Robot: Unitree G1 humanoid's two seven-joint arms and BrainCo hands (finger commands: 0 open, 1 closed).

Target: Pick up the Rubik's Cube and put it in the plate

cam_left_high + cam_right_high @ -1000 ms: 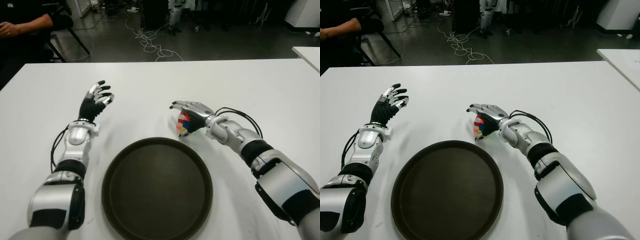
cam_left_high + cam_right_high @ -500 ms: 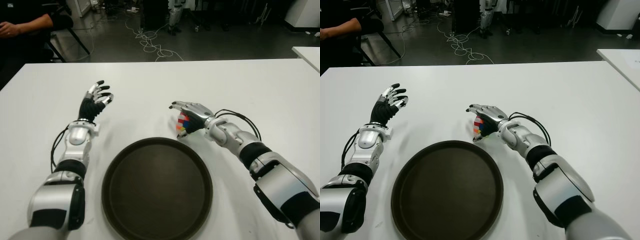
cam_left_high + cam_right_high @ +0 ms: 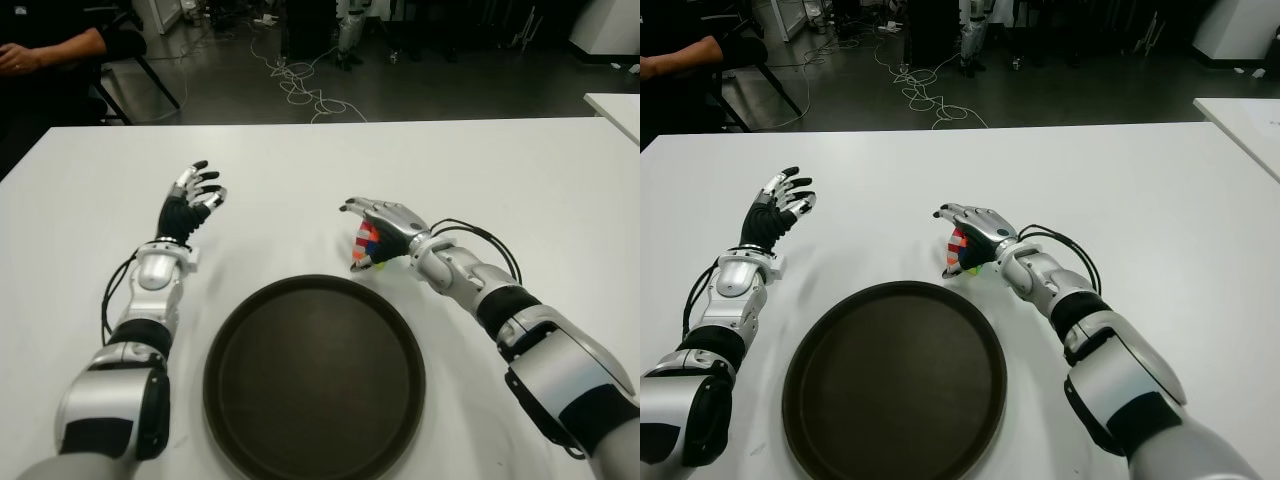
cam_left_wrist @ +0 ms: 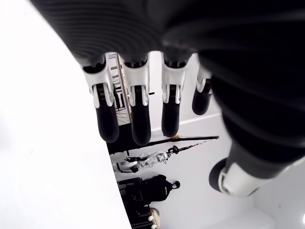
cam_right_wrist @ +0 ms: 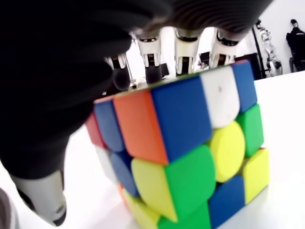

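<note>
The Rubik's Cube is under my right hand, on the white table just beyond the far rim of the plate, a touch to the right of the plate's middle. In my right wrist view the cube sits tilted, blue, orange, green and yellow tiles facing the camera, one lower corner down on the tabletop. My palm arches over its top, my fingers curl down along its far side, and my thumb comes down on the near side. From the head views I see red, orange and white tiles peeking out beneath my knuckles. Whether the cube is truly off the surface I can't say; it looks to be touching the table at its lower edge.

The plate is round, dark brown, with a raised rim, and lies flat between my two forearms with nothing in it.

My left hand shows well to the left of the cube and beyond the plate's left side, fingers loosely spread and holding nothing.

Past the table's far edge there's a dark floor with white cables, and a seated person at the far left.
</note>
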